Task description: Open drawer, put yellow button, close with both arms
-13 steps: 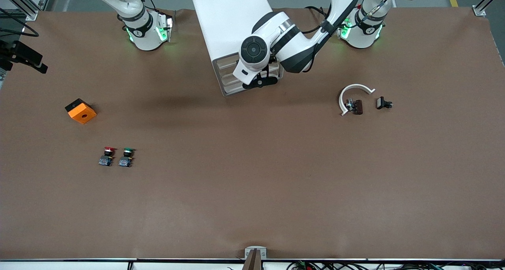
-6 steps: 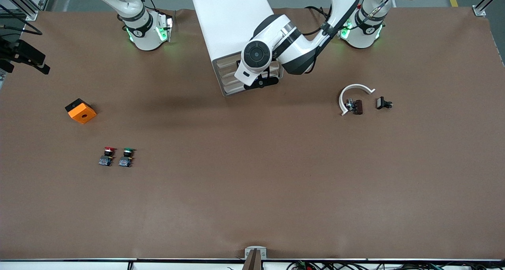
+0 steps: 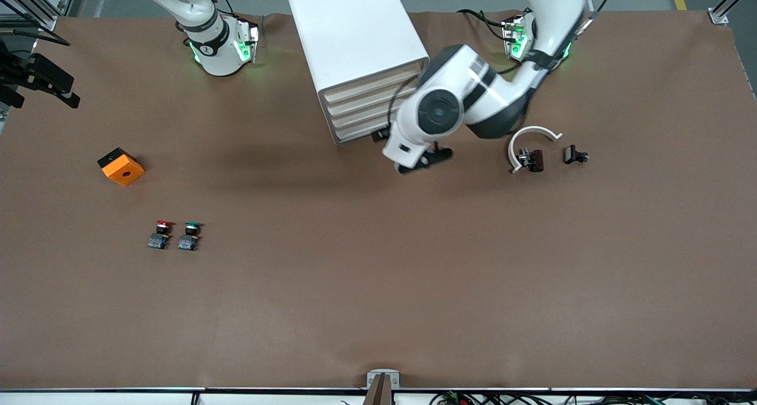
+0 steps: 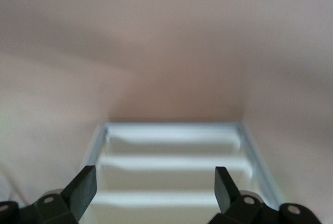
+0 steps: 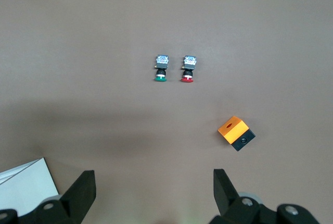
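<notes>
The white cabinet stands at the robots' side of the table, all four cream drawer fronts flush. The drawer is the uppermost one and it is shut. The yellow button is out of view. My left gripper hovers open and empty over the table just in front of the cabinet, toward the left arm's end. In the left wrist view the left gripper faces the blurred drawer fronts. My right gripper is open and empty, held high over the table toward the right arm's end.
A red-capped button and a green-capped button stand side by side toward the right arm's end. An orange box lies farther from the camera than they do. A white curved piece and small dark parts lie toward the left arm's end.
The left arm has drawn back from the cabinet's front, swinging toward the camera and the left arm's end. The drawer fronts it covered now show, all shut. The right arm has barely moved.
</notes>
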